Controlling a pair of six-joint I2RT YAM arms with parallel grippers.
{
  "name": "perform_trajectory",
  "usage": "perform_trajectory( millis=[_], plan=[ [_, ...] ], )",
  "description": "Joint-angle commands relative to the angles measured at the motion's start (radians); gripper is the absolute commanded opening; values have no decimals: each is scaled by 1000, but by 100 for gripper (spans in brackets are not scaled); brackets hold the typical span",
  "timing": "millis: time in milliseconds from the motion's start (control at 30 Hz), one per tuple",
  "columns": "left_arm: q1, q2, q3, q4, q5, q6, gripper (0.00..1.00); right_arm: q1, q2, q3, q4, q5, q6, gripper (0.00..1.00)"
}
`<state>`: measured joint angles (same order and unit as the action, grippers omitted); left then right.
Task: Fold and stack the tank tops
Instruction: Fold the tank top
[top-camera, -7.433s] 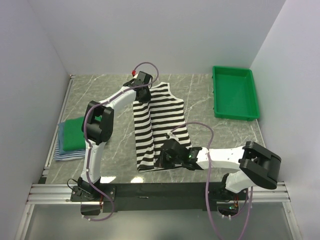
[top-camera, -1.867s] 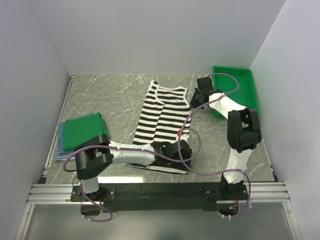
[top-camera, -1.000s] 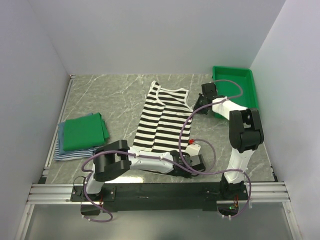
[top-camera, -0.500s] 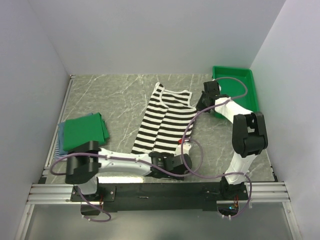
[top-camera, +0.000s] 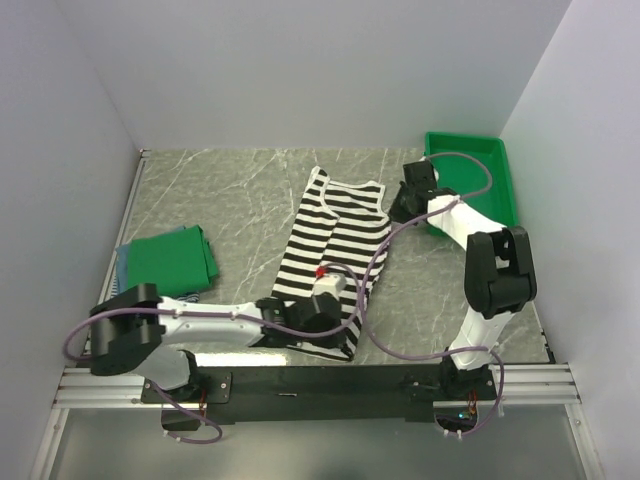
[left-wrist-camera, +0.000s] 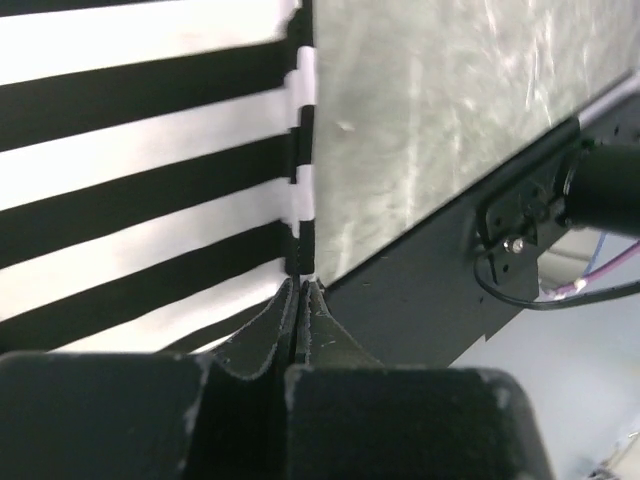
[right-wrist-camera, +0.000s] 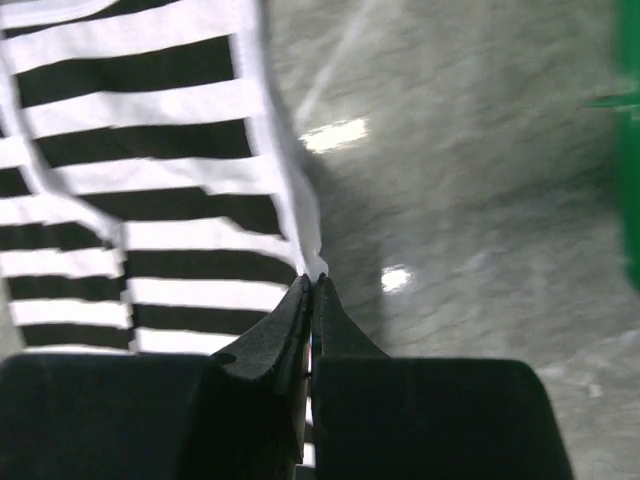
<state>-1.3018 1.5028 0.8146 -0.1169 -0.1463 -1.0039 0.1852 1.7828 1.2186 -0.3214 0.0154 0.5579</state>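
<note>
The black-and-white striped tank top (top-camera: 335, 225) lies lengthwise on the table, straps at the far end. My left gripper (top-camera: 338, 322) is at its near hem and is shut on the hem's corner (left-wrist-camera: 300, 250), close to the table's front rail. My right gripper (top-camera: 400, 207) is at the top's far right side and is shut on its white edge binding (right-wrist-camera: 305, 235). A folded green tank top (top-camera: 172, 262) sits at the left on blue and blue-white striped ones (top-camera: 125, 298).
A rigid green bin (top-camera: 470, 185) stands at the back right, just beyond my right gripper. The black front rail (left-wrist-camera: 470, 250) is right beside my left gripper. White walls close in the marble table (top-camera: 230, 190) on three sides.
My left gripper has swept leftward along the near edge, dragging the striped top's near hem corner with it. The right gripper has stayed holding the far right edge.
</note>
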Motion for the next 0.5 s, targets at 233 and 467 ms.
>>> perform_trajectory(
  millis=[233,467],
  plan=[
    [93,-274,-161,-79,-110,-190,1,151,139,271,-38,23,54,0],
    [108,-340,-178,-266,-176,-240,1,232,302,461,-93,37,60,0]
  ],
)
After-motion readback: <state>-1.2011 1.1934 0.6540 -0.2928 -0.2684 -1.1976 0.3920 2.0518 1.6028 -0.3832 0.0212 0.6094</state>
